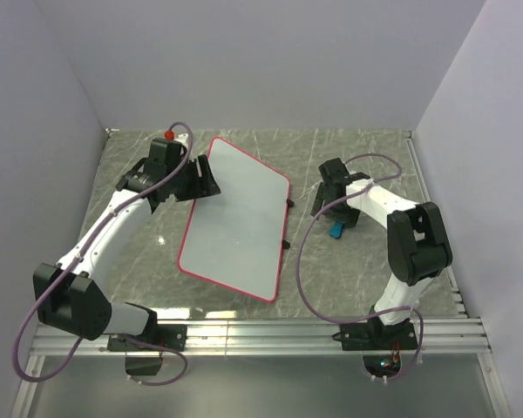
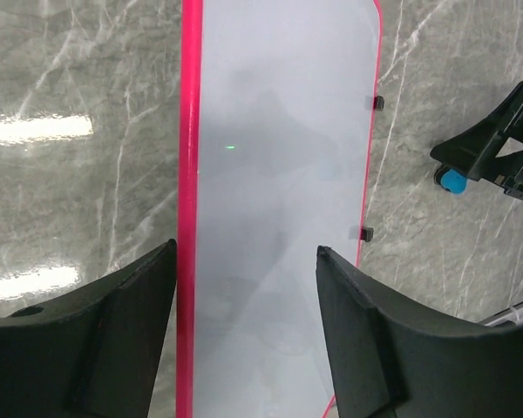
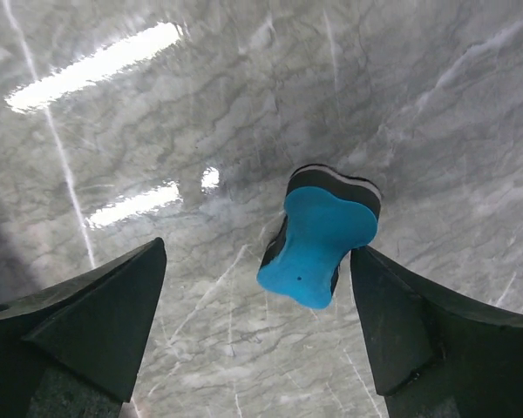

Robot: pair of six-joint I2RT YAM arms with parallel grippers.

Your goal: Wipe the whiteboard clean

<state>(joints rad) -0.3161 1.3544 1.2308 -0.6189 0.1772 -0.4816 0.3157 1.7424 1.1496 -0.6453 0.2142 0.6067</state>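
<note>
Black fingers (image 3: 87, 322) of the right pincer (image 3: 257, 252) are hanging wide open over the blue eraser (image 3: 318, 235) — it is sitting off to one side, by one finger. Closing now could be knocking it away or pinching only a corner. This arm is bending down low. The left arm (image 1: 113, 226) is reaching far out, the left pincer (image 2: 244, 248) open over the whiteboard (image 1: 235, 222), which is lying flat on the worktop (image 1: 357, 148) between both arms.

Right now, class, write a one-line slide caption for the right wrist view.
The right gripper, fingers open, hangs over a blue eraser on the grey marble table.
</note>
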